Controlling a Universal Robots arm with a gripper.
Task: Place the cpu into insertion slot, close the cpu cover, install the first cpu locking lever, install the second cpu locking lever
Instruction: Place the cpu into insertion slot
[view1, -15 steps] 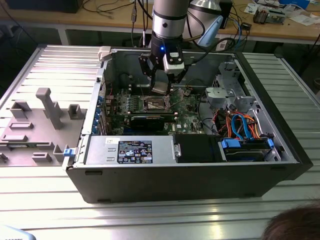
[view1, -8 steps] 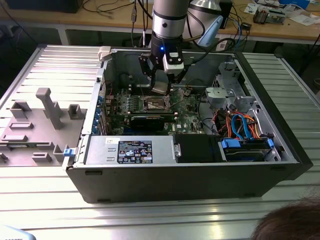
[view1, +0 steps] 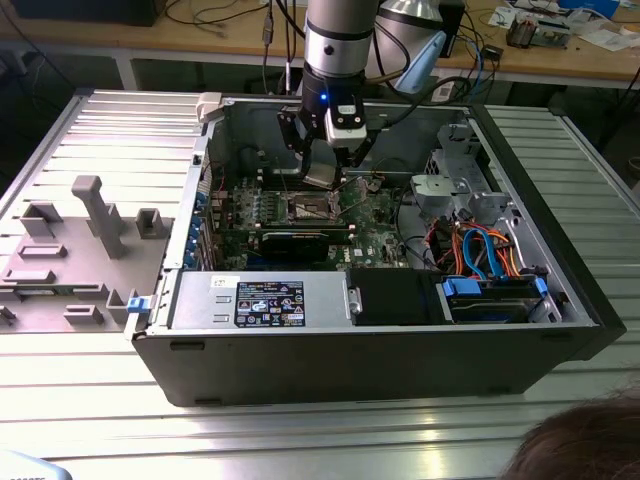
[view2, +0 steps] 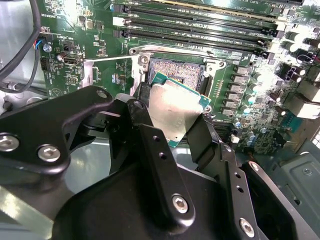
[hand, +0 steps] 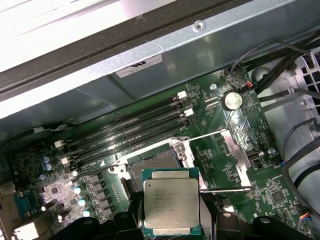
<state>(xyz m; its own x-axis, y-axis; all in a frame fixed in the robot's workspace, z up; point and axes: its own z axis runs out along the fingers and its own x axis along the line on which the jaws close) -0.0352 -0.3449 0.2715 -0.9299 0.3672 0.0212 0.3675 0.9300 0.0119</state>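
Grips, with the black gripper (view2: 171, 119) closed on opposite edges, the small flat square cpu (hand: 171, 202) with its silvery-tan metal top, held tilted just over the square dark-centred insertion slot (hand: 155, 162) and apparently not touching it. Hides part of that socket behind chip and fingers (view2: 142, 117). Leaves the thin silvery cpu cover (hand: 239, 159) swung open beside the socket, with long black memory slots (hand: 130, 132) along another side on the green motherboard (view2: 65, 35), inside the open dark computer case (view1: 350, 360).
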